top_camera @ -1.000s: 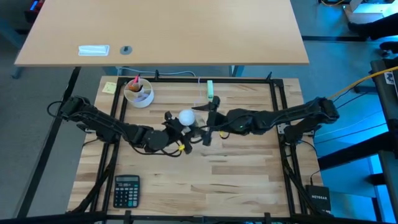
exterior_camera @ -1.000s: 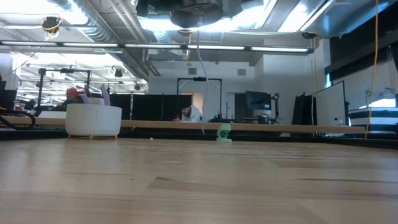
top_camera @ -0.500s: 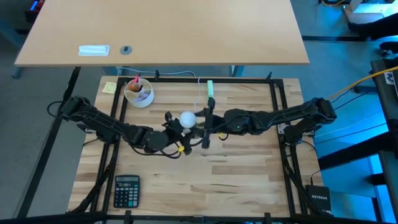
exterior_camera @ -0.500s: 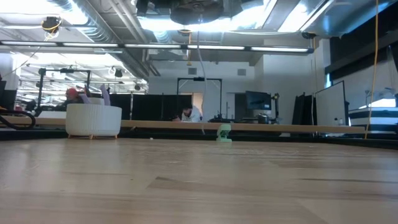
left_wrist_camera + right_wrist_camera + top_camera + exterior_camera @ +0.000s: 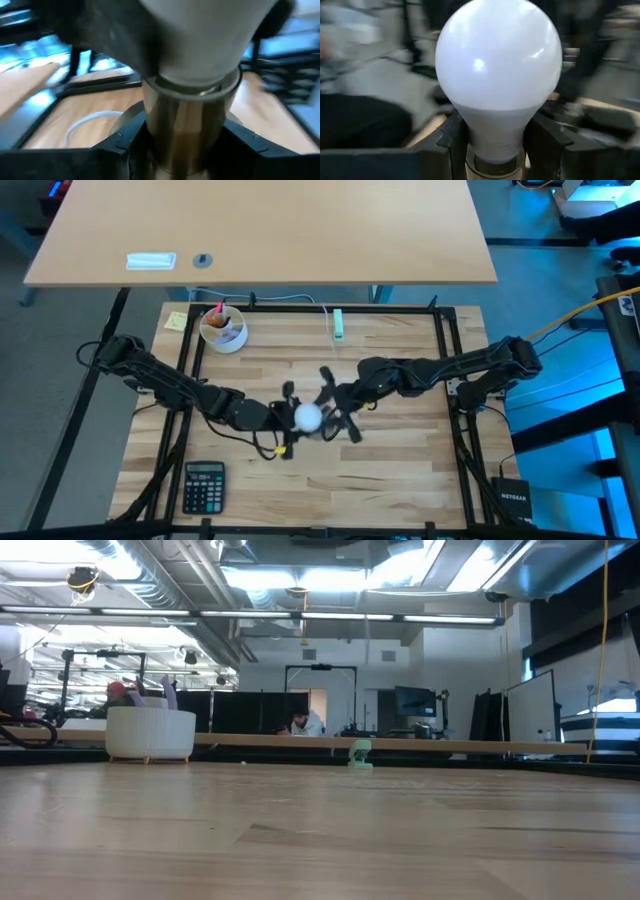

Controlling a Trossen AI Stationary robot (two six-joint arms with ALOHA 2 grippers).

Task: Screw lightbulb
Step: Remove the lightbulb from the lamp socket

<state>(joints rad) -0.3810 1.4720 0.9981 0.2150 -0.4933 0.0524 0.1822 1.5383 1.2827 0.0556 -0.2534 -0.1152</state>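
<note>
Wooden desk [image 5: 380, 470] inside a black frame, a larger pale tabletop [image 5: 300, 230] beyond it. Lightbulb [image 5: 307, 417] sits near the desk's middle, between the two grippers, which meet there from opposite sides. Left gripper [image 5: 288, 420] comes in from the left; in its wrist view its dark fingers [image 5: 120, 145] pinch the metal base just below the bulb's white neck, bulb [image 5: 200, 40] filling the view above. Right gripper [image 5: 325, 418] comes in from the right; in its wrist view its fingers [image 5: 454, 137] are pressed against both sides of the bulb's narrow neck, the round frosted dome [image 5: 499, 55] rising above them. So both grippers pinch the bulb assembly, left at the base, right at the neck. Bowl [image 5: 222, 328] stands at the desk's far left, calculator [image 5: 203, 485] at the near left, well apart from the bulb.
</note>
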